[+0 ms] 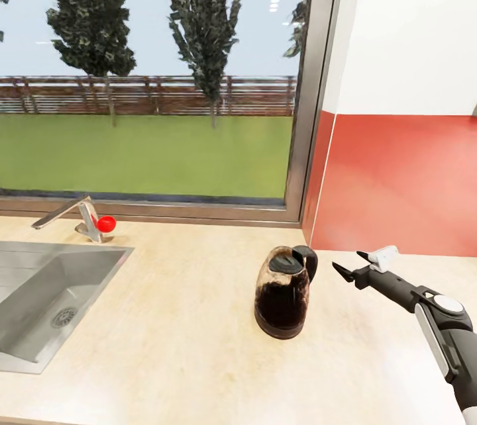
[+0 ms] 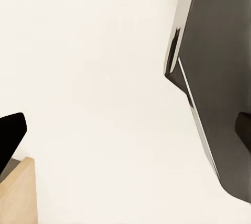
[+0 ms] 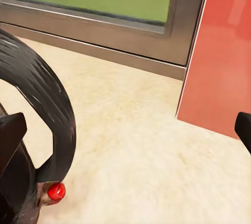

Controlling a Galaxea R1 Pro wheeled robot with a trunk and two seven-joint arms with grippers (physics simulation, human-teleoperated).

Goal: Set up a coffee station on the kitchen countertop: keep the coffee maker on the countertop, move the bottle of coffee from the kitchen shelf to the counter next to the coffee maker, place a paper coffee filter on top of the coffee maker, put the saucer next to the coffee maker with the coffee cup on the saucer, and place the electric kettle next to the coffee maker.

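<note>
On the counter (image 1: pixel 185 319), near the red wall panel (image 1: pixel 397 180), the electric kettle (image 1: pixel 283 292) stands upright: clear glass, dark liquid, black lid and loop handle. The right pincer (image 1: pixel 354 265) is held open just beside the handle, not touching. The handle should be straddled squarely before closing.

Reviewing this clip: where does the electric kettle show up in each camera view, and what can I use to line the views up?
Head view: the electric kettle stands on the countertop, centre-right, just ahead of the open right gripper.
Right wrist view: its black loop handle arcs close to the lens.
Left wrist view: not in it.
Shared landmark: the red wall panel beside the window frame.
</note>
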